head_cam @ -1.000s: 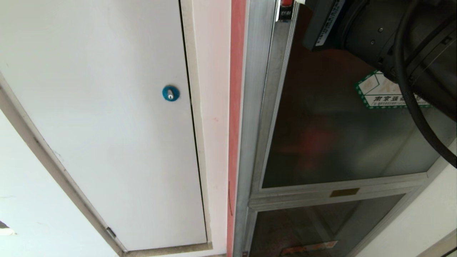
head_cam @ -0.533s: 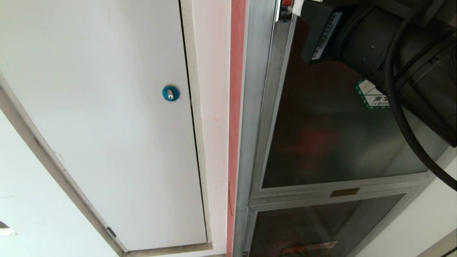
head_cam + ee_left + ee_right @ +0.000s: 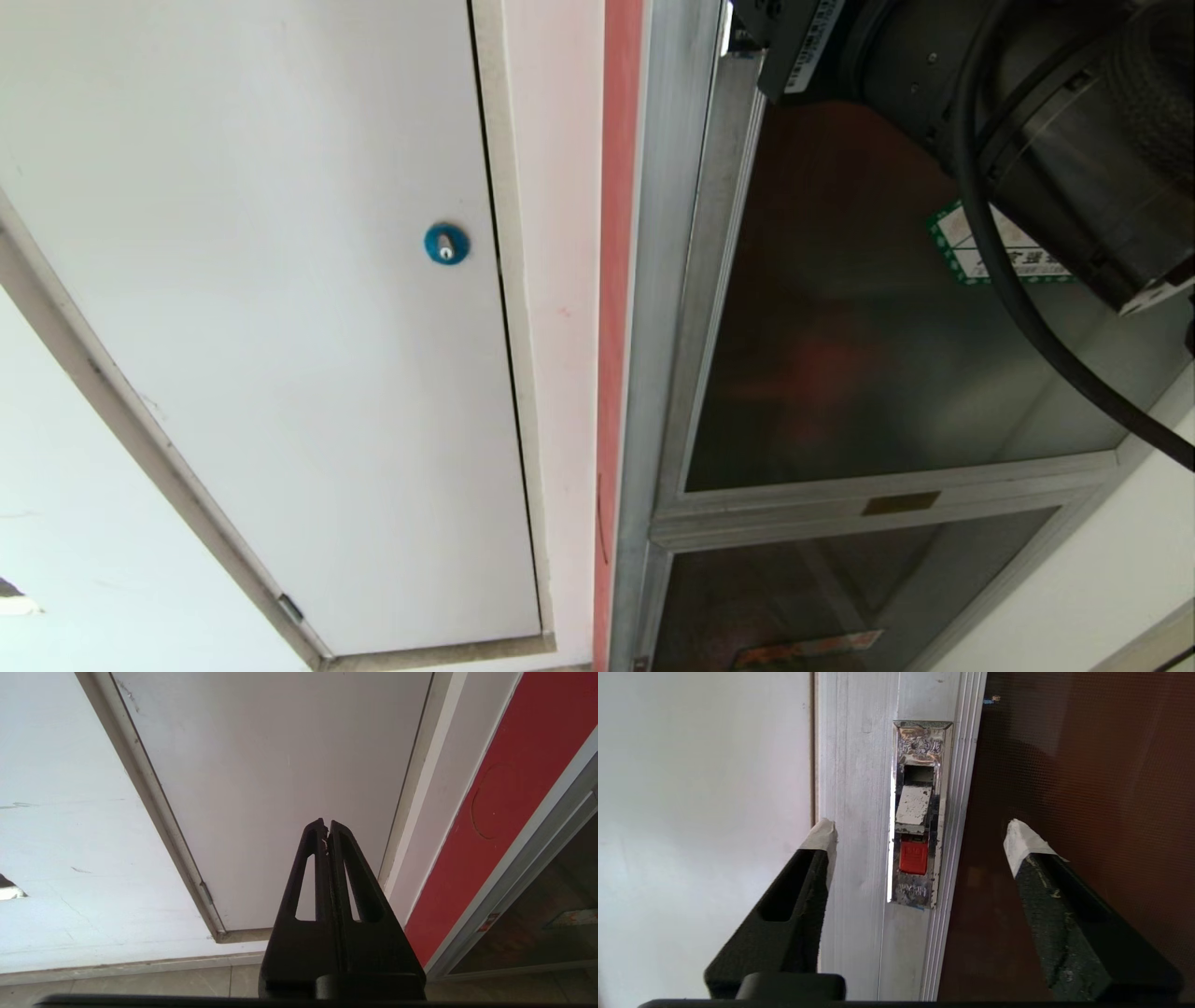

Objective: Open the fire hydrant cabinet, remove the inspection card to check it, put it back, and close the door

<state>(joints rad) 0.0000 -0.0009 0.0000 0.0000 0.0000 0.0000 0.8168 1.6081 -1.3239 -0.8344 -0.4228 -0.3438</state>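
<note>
Door [image 3: 896,373]: shut, dark glass in aluminium frame, cabinet [image 3: 653,280] front. Latch [image 3: 917,812] on the door's left frame edge, long axis vertical, red tab low. Right gripper [image 3: 920,835]: fingers apart, latch dead ahead between them. Left gripper [image 3: 327,833]: fingers together, parked, farther off. Card: not visible. Sticker [image 3: 966,247]: green-bordered, writing unreadable.

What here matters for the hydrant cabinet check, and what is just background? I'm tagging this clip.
Part of the job:
- glass door, shut
- metal latch with red button on the door frame
- right pincer, open, facing the latch

Just background:
- white door with blue lock
- green-edged sticker
- left pincer, shut, idle
</note>
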